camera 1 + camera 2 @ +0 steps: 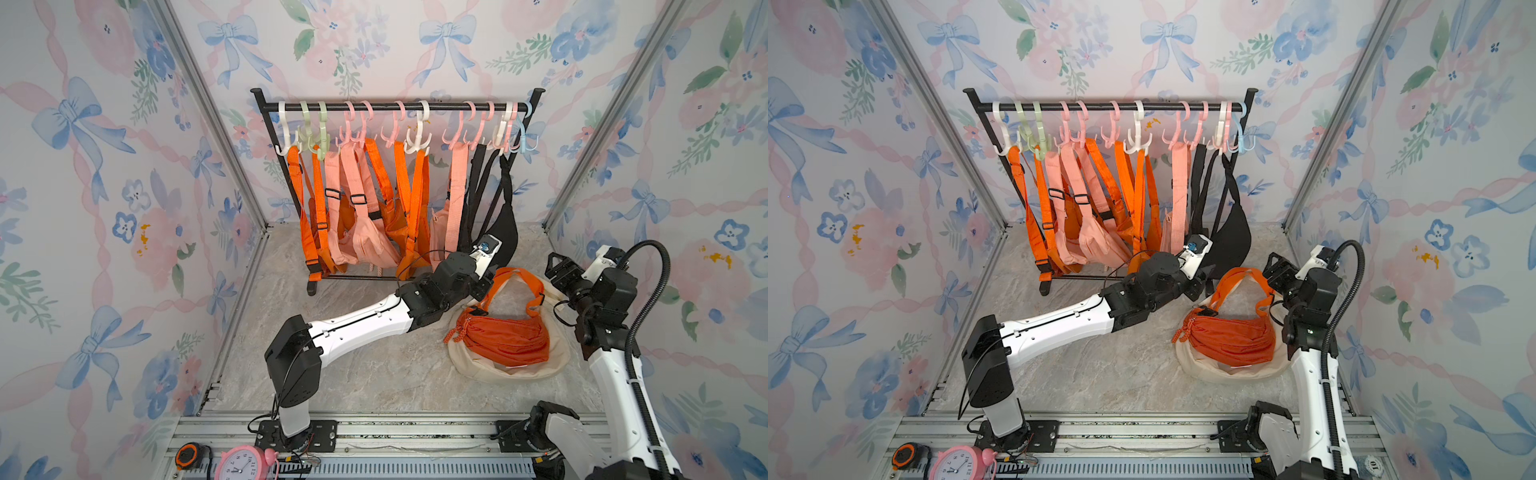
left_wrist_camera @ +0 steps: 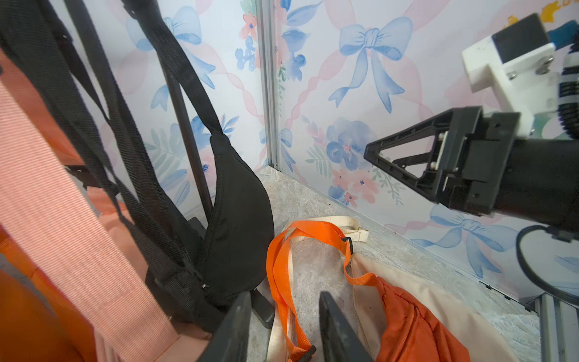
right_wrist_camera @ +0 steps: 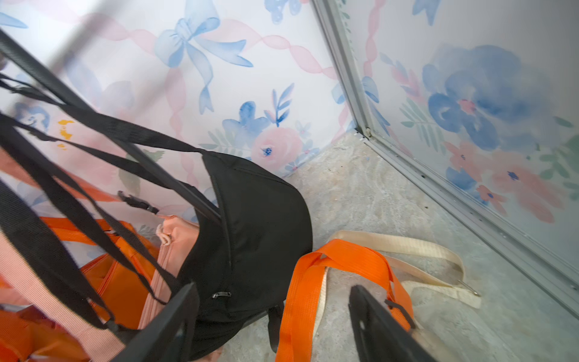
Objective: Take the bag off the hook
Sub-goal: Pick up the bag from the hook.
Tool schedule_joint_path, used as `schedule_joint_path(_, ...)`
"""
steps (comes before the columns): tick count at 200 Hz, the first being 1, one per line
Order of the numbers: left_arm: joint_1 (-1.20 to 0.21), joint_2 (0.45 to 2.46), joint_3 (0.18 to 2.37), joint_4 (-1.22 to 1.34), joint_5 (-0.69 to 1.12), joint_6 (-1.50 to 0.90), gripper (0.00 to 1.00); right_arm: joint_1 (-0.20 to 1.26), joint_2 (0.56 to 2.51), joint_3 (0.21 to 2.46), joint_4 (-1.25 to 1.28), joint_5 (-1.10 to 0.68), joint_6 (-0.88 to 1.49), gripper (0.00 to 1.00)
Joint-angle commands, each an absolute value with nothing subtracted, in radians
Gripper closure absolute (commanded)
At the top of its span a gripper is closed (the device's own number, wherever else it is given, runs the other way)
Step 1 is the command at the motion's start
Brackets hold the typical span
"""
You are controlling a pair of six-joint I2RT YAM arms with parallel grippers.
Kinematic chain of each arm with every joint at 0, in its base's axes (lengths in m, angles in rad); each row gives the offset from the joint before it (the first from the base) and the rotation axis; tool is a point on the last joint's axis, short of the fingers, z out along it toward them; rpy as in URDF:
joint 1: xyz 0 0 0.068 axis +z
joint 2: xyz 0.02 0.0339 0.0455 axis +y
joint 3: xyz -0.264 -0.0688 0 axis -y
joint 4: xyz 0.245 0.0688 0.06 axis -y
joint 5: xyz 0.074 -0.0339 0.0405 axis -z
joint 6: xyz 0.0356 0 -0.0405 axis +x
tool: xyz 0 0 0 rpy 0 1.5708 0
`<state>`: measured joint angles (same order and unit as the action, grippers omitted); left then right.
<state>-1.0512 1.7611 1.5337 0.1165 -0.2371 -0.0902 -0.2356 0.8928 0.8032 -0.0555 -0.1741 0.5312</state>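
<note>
Hovering by the crumpled orange bag [image 1: 505, 338], which is lying on a cream bag [image 1: 463, 359] at lower right, you are holding the left gripper [image 2: 285, 301] and right gripper [image 3: 274, 288] parted and empty near its flat webbing strap [image 2: 275, 269].

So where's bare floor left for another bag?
Bare floor lies between left arm, front rail and cream bag, and left of the rack. Crowded: under the rack, and where the orange bag tops the cream one.
</note>
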Motion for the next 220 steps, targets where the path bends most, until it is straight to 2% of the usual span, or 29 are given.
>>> schedule_joint_path(1, -1.049, 1.713, 1.503, 0.167, -0.283, -0.099, 0.60, -0.192, 0.870, 0.843, -0.093, -0.219, 0.498, 0.23)
schedule_joint_path(33, -1.040, 1.765, 1.619, 0.090, -0.277, -0.082, 0.59, -0.126, 0.859, 0.859, -0.102, -0.227, 0.487, 0.23)
schedule_joint_path(82, -1.019, 1.958, 1.957, -0.076, -0.316, -0.089, 0.59, -0.083, 0.877, 0.897, -0.109, -0.248, 0.486, 0.22)
schedule_joint_path(136, -0.946, 2.196, 2.342, -0.216, -0.208, -0.140, 0.57, -0.041, 0.882, 0.893, -0.097, -0.258, 0.483, 0.21)
schedule_joint_path(176, -0.891, 2.258, 2.353, -0.218, -0.161, -0.202, 0.58, -0.005, 0.894, 0.872, -0.080, -0.269, 0.479, 0.21)
schedule_joint_path(220, -0.884, 2.209, 2.253, -0.215, -0.174, -0.172, 0.60, -0.001, 0.899, 0.859, -0.073, -0.270, 0.475, 0.21)
